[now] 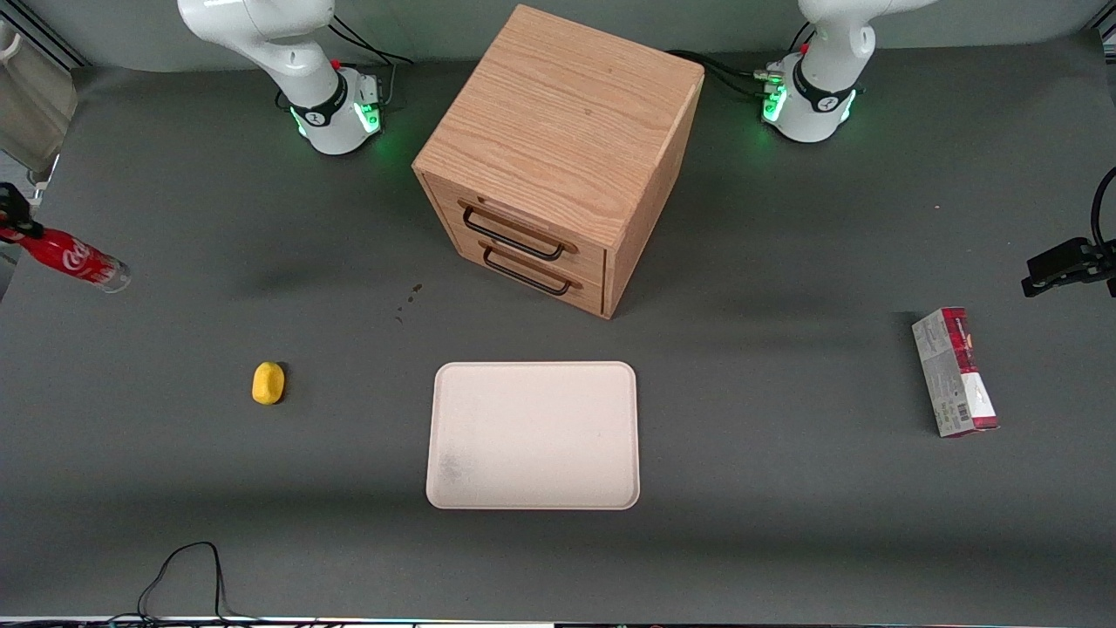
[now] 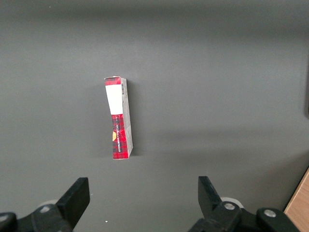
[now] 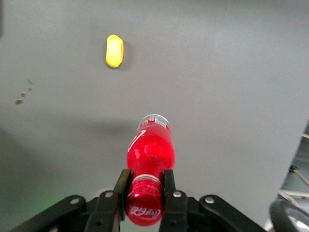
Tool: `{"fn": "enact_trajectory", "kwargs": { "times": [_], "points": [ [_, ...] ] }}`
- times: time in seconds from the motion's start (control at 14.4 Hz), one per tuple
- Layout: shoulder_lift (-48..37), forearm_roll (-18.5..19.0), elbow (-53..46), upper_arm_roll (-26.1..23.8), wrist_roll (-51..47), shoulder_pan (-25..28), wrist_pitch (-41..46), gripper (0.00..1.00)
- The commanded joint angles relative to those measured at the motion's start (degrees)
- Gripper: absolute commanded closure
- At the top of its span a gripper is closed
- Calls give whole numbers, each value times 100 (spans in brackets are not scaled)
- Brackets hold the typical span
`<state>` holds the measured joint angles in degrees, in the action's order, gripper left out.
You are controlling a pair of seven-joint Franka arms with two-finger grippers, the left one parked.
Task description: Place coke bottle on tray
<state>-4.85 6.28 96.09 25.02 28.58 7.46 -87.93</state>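
Note:
The coke bottle (image 1: 74, 259) is a small slim red bottle with white script and a clear base. It hangs tilted in the air at the working arm's end of the table. My gripper (image 1: 10, 216) is shut on its capped neck, seen closely in the right wrist view, where the gripper (image 3: 145, 186) clamps the coke bottle (image 3: 150, 150) with both fingers against the cap. The tray (image 1: 533, 433), pale pinkish-cream and bare, lies flat on the table, nearer the front camera than the wooden cabinet.
A wooden drawer cabinet (image 1: 558, 157) with two dark handles stands mid-table. A yellow lump (image 1: 268, 383) lies between the bottle and the tray, also the yellow lump (image 3: 115, 50) under the wrist camera. A red-and-grey carton (image 1: 956, 372) lies toward the parked arm's end.

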Motion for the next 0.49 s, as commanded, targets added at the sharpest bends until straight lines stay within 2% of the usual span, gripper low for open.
{"fn": "enact_trajectory", "kwargs": {
  "times": [0.0, 0.28, 0.42],
  "points": [
    [554, -47, -1431, 30, -10, 230, 890, 97],
    [1642, -494, -2969, -146, -37, 589, 1357, 98],
    [2135, -566, -3621, -425, -80, 661, 1384, 100]
  ]
}}
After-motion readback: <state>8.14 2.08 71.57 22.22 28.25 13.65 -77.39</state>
